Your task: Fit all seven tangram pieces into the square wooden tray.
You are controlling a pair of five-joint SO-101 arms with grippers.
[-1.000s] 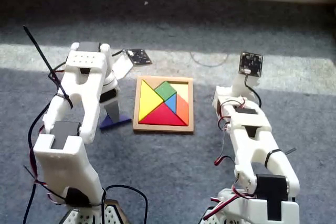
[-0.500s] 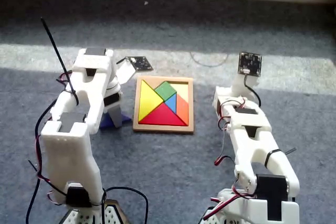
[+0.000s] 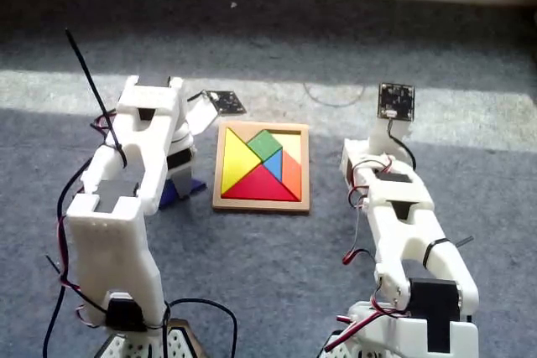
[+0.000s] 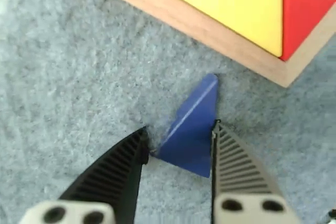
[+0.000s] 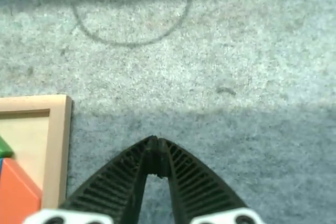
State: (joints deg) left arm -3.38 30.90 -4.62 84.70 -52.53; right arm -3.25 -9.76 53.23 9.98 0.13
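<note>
We see the left hand (image 4: 179, 132) closing on the dark blue triangular piece (image 4: 191, 129), which rests on the grey carpeted worktop (image 3: 277, 274) just beside the lower left corner of the square wooden tray (image 3: 260, 204), mid-frame in the high view. The right hand (image 5: 156, 156) is clenched on nothing, right of the tray.

Tray (image 3: 262, 205): pale wood.
Tray contents: yellow triangle (image 3: 237, 161), red triangle (image 3: 258, 186), green piece (image 3: 265, 145), blue triangle (image 3: 273, 168), orange piece (image 3: 291, 173).
Loose piece (image 4: 191, 132): dark blue.
Left fingers (image 4: 118, 163): one black, one grey, ridged.
Right fingers (image 5: 134, 182): black, ridged.
Table (image 3: 277, 266): mottled grey, paler band.
</note>
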